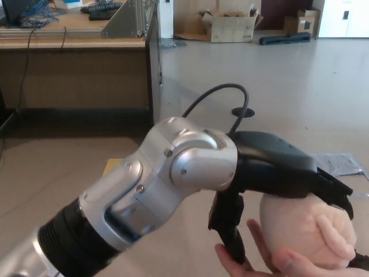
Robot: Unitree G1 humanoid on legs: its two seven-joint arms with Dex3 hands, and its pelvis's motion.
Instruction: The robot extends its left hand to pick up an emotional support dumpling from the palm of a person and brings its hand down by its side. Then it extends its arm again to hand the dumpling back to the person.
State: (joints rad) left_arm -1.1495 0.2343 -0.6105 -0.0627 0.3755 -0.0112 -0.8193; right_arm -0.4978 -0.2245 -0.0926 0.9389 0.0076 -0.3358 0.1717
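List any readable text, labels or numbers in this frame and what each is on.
None readable.
Yellow sheet on the floor: mostly hidden behind the left arm, any print too small to tell.
Cardboard boxes by the far wall: no legible marking.
White door, top right: dark plate on it, too blurred to read.
Plush dumpling under the left hand: no text showing.

One robot hand (277, 190) shows, the left. One plush dumpling (305, 231). One person's hand (271, 262) at the bottom edge. One wooden desk (75, 43) in the top left corner, two cardboard boxes (233, 26) by the far wall, and one yellow sheet (112, 167) on the floor.
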